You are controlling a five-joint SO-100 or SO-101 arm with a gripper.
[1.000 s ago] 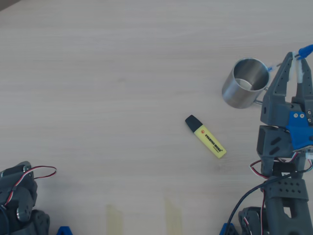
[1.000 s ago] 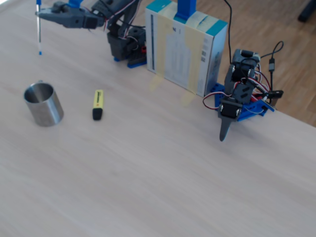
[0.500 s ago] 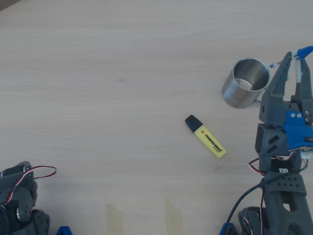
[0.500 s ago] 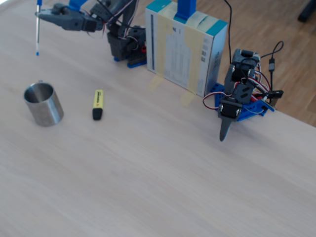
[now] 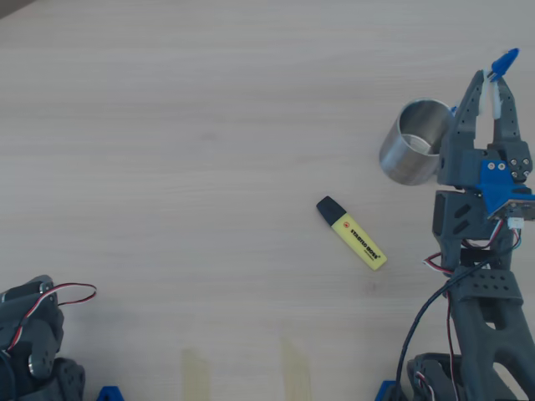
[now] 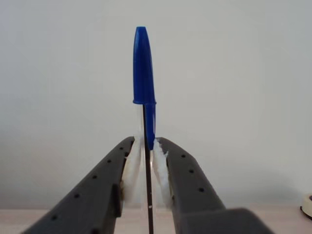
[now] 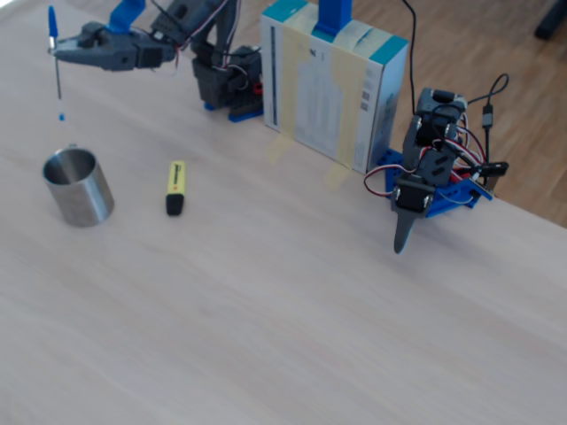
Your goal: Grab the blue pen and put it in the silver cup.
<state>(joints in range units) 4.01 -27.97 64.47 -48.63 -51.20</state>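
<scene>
Pale wood-grain table (image 5: pixel 209 125) fills the overhead view. We see the gripper (image 6: pixel 147 146) with its jaws closed on the blue pen (image 6: pixel 145 73), held upright with the cap on top. From the fixed view the pen (image 7: pixel 56 62) hangs in the air above the silver cup (image 7: pixel 78 186), seemingly a little behind its rim. A yellow highlighter (image 5: pixel 352 233) lies flat near the cup (image 5: pixel 411 150), not touching it.
</scene>
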